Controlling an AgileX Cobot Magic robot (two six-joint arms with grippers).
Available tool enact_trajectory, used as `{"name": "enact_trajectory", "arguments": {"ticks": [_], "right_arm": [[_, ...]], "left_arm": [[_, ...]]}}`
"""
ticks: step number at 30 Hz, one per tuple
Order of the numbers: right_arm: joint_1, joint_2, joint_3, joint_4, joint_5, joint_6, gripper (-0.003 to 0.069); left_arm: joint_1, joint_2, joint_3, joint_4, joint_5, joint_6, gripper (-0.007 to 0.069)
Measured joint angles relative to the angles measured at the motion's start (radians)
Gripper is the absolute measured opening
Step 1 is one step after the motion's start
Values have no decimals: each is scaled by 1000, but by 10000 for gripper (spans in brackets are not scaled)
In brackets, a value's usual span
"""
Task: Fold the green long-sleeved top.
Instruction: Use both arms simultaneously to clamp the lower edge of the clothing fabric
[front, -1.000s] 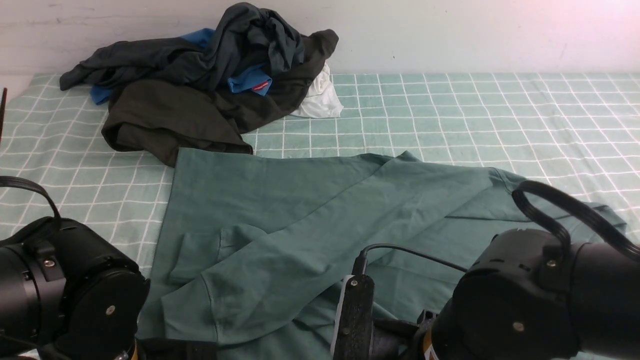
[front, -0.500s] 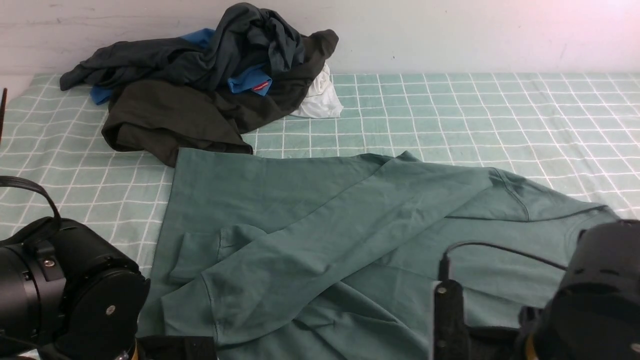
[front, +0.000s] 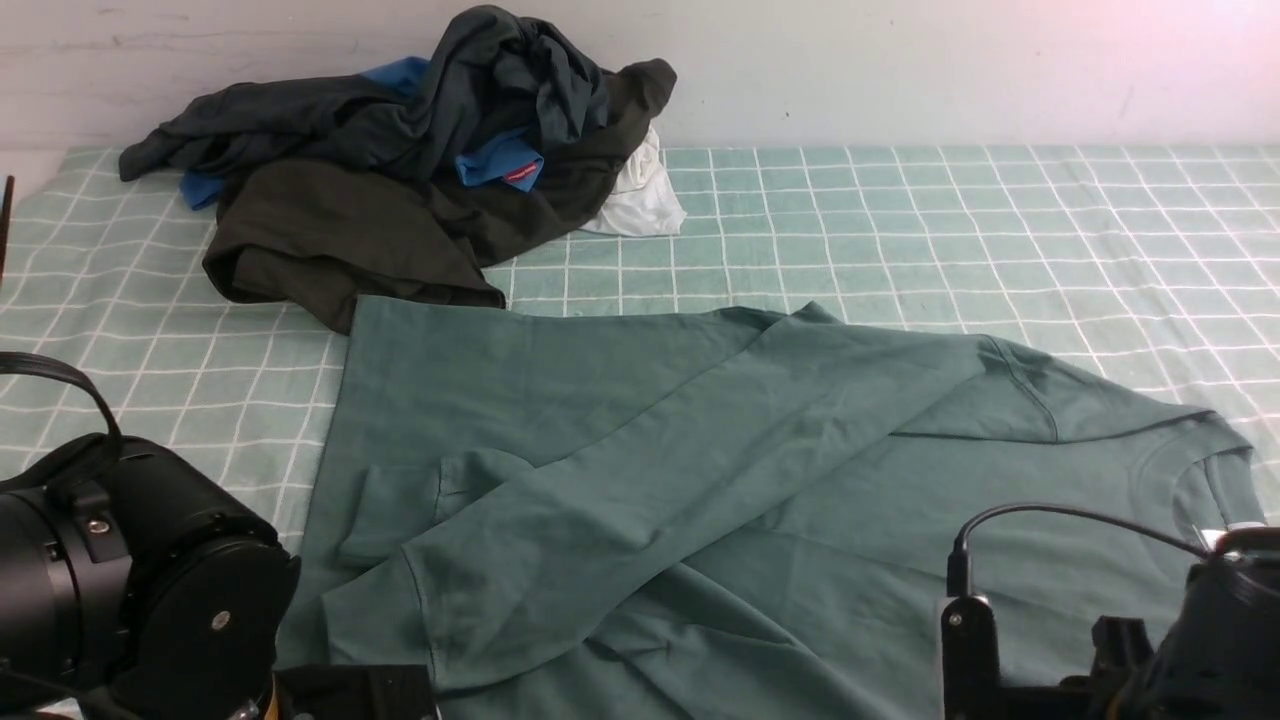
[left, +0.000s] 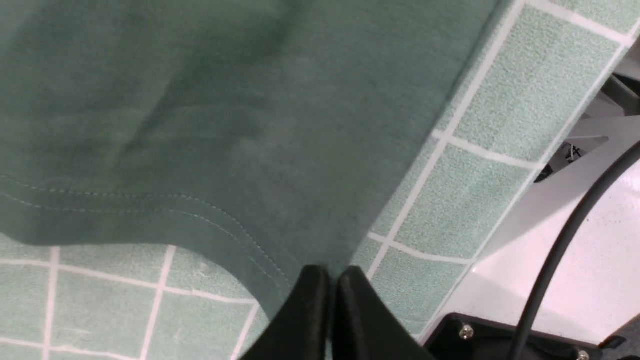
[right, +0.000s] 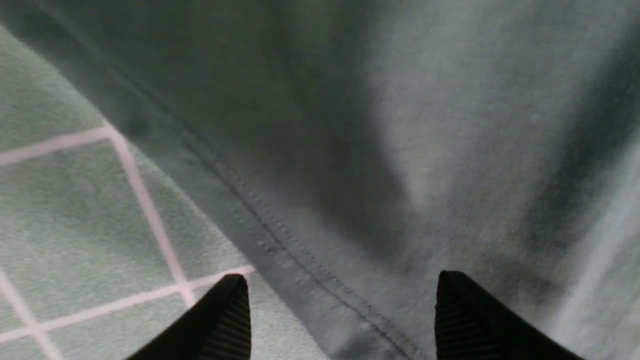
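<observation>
Cloth (front: 900, 220) in light-green checks lies under the green top (front: 620, 470), which we see spread on its near half, one sleeve across the body. Our left gripper (left: 327, 280) is closed at the hem corner; our right gripper (right: 340, 310) stands open over the near shoulder edge.

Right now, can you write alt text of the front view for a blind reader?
A green long-sleeved top lies spread on a light-green checked cloth, one sleeve folded across its body. A pile of dark clothes sits behind it on the left.
</observation>
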Motion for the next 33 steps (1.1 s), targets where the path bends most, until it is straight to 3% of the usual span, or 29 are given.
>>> {"name": "enact_trajectory", "arguments": {"ticks": [11,14,15,16,17,20,22,29,33], "right_arm": [[0,71,-19,-17,4,-44,435],[0,64,-20,-11,7,-45,329],[0,63,-20,-11,7,-45,329],[0,58,-18,-14,-7,-45,252],[0,57,-18,-16,-8,-45,243],[0,56,-18,-17,-25,-45,71],[0,53,-18,-17,-26,-45,30],[-3,-20,-47,-17,51,-59,20],[-104,-58,-166,26,138,-122,20]], "left_arm": [[0,-1,0,0,-8,-1,-2],[0,-1,0,0,-10,-1,-2],[0,-1,0,0,-10,-1,-2],[0,-1,-5,0,-10,-1,-2],[0,-1,-6,0,-10,-1,-2],[0,-1,-33,0,-10,-7,-2],[0,-1,-52,0,-10,-9,-2],[1,-1,-139,16,15,-60,-2],[52,-1,-240,51,39,-89,0]]}}
